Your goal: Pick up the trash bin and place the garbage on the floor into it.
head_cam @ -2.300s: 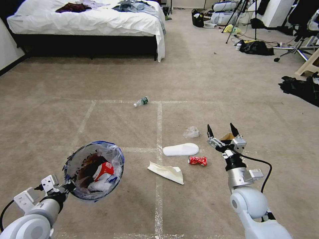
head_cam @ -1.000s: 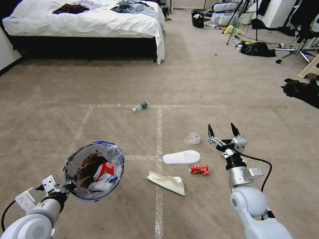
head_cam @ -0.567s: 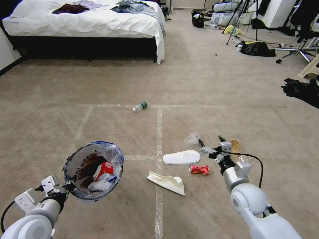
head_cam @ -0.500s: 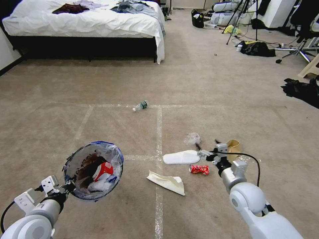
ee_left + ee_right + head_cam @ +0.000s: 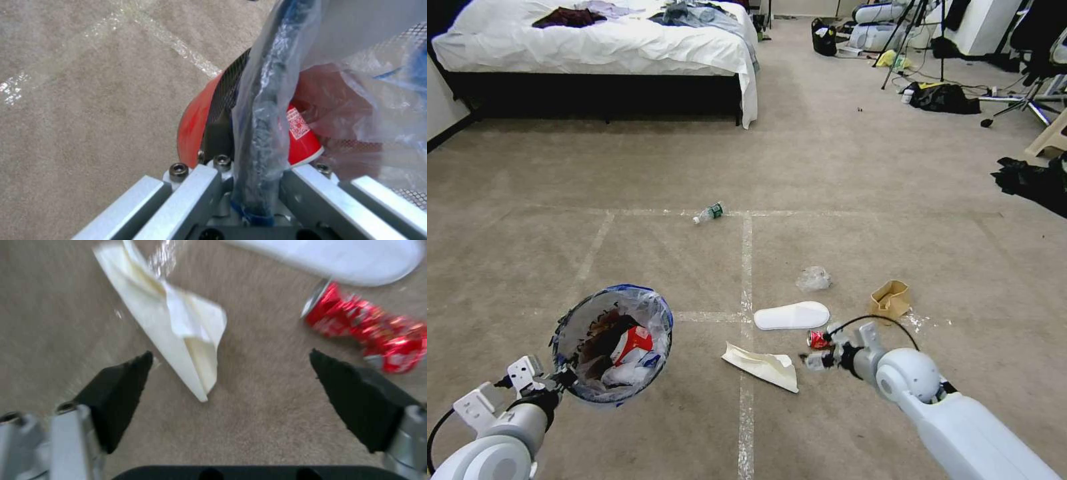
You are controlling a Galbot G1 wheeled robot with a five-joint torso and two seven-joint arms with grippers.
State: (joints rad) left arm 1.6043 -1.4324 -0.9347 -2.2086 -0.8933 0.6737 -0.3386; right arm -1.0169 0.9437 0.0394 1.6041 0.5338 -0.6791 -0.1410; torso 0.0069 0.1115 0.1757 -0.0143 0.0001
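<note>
The left hand (image 5: 564, 375) is clamped on the rim of the trash bin (image 5: 612, 343), holding it off the floor (image 5: 660, 260) and tilted, with its mouth facing up and away from that hand; in the left wrist view the black rim and its clear, blue-edged liner run straight between the fingers (image 5: 191, 196). Red and white litter already lies inside the bin.

The right hand (image 5: 231, 373) hangs low over the carpet with its fingers spread wide and gripping nothing. Between its fingertips lies bare carpet; the crumpled white paper (image 5: 171, 320) reaches in just ahead of one fingertip, and the crushed red can (image 5: 369, 330) lies just ahead of the other, neither touched. Beyond the can rests a white slipper (image 5: 792, 315).
</note>
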